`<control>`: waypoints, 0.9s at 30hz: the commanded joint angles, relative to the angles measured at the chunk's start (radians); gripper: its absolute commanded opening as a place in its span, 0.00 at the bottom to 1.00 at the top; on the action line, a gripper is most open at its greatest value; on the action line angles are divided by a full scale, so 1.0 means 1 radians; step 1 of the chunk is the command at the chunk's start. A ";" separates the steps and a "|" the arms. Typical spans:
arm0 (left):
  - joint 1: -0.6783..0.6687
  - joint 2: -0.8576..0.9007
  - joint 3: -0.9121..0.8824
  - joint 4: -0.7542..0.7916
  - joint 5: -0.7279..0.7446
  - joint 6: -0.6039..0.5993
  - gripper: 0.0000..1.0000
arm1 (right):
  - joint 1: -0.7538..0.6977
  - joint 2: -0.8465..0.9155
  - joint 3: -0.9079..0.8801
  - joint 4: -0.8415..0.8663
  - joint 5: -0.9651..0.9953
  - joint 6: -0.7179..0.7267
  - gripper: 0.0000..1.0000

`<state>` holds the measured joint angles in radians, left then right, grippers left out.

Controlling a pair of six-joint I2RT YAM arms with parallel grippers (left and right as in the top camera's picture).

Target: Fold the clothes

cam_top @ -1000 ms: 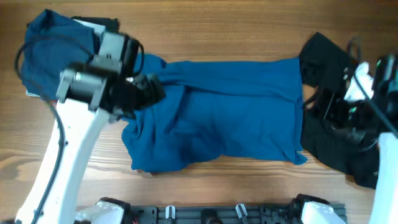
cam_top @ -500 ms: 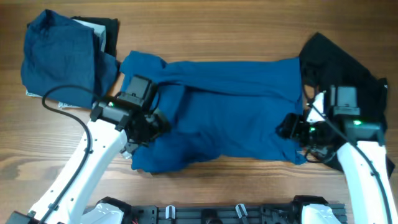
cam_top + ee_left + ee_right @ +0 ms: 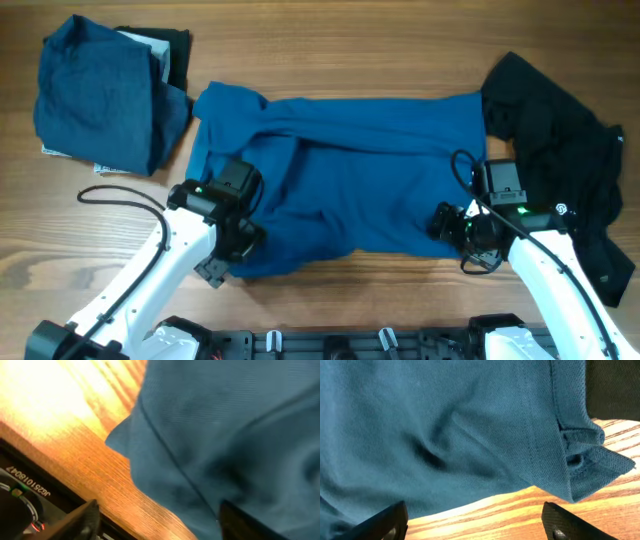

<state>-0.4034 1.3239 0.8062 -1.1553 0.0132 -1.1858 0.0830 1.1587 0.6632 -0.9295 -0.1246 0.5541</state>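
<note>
A blue polo shirt point(image 3: 360, 180) lies spread and rumpled across the middle of the table. My left gripper point(image 3: 232, 258) is open and empty over the shirt's front left corner; the left wrist view shows that hem point(image 3: 220, 435) between wide fingers point(image 3: 87, 517). My right gripper point(image 3: 450, 228) is open and empty over the shirt's front right corner; the right wrist view shows the hem and side slit point(image 3: 580, 457) just ahead of its fingertips point(image 3: 570, 522).
A folded blue garment point(image 3: 100, 95) lies on a stack at the back left. A black garment point(image 3: 560, 170) lies crumpled at the right, partly under my right arm. The table's front edge with a black rail point(image 3: 340, 345) is close behind both grippers.
Both arms have swung inward and toward the front edge. The left gripper came down from the back left to the shirt's front left corner; the right one moved left to the front right corner.
</note>
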 commanded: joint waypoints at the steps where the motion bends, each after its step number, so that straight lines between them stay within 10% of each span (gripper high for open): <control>1: -0.005 -0.004 -0.029 0.025 0.002 -0.034 0.66 | 0.005 0.005 -0.001 0.017 0.038 0.020 0.87; 15: -0.043 -0.004 -0.187 0.237 0.016 -0.033 0.04 | 0.005 0.005 -0.001 0.027 0.052 -0.004 0.88; 27: -0.043 -0.004 -0.039 0.325 -0.065 0.230 0.04 | 0.005 0.005 -0.001 0.036 0.059 -0.005 0.88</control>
<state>-0.4435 1.3239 0.6510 -0.8261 0.0017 -1.1065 0.0830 1.1587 0.6624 -0.8989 -0.0914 0.5560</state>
